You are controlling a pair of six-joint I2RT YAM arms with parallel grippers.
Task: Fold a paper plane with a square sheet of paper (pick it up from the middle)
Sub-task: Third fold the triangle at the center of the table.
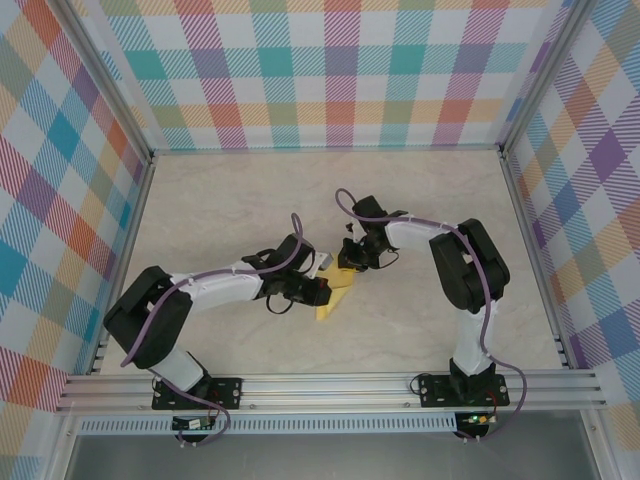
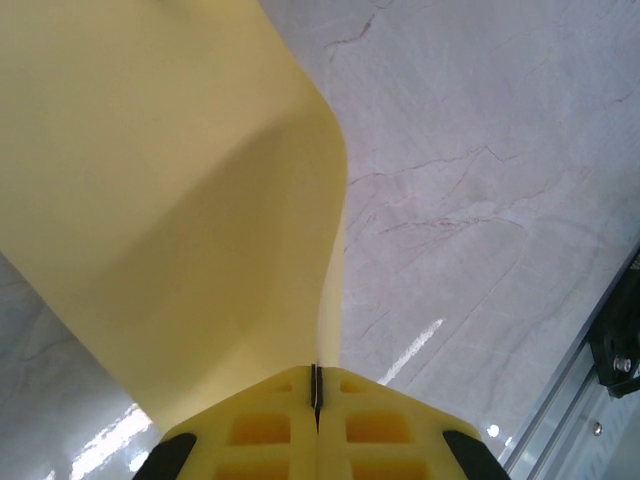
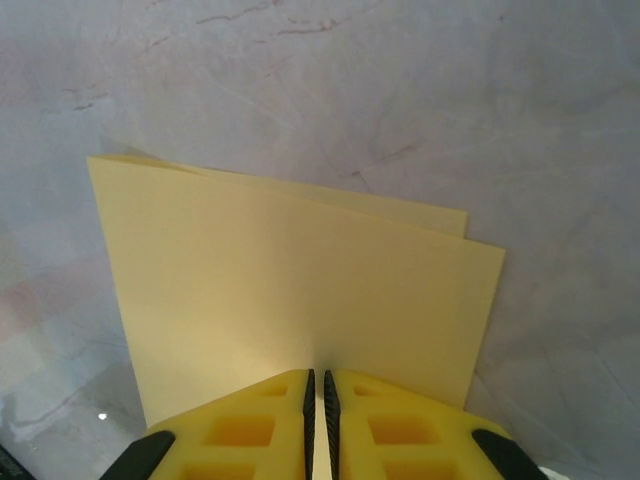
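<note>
The square sheet of paper is plain yellow and sits about mid-table, a little towards the near side, held in my left gripper. In my right wrist view the sheet is doubled over: a front layer lies beneath my fingers, and the edge of a second layer shows just behind it along the far side and at the right corner. In my left wrist view the paper rises out of my fingers as one broad, bowed surface, curving away to the left with a rounded fold line on its right.

My left gripper is clamped on the paper; its yellow fingers meet with only the thin sheet pinched between them. My right gripper does not pinch it: its fingers stand slightly apart with the paper's surface showing through the narrow slit. The right gripper is at the far end of the sheet, the left gripper at its left side.

Below lies the pale marbled table. Purple cables loop along both arms. A metal rail runs across the near edge, and plaid walls close in the left, far and right sides.
</note>
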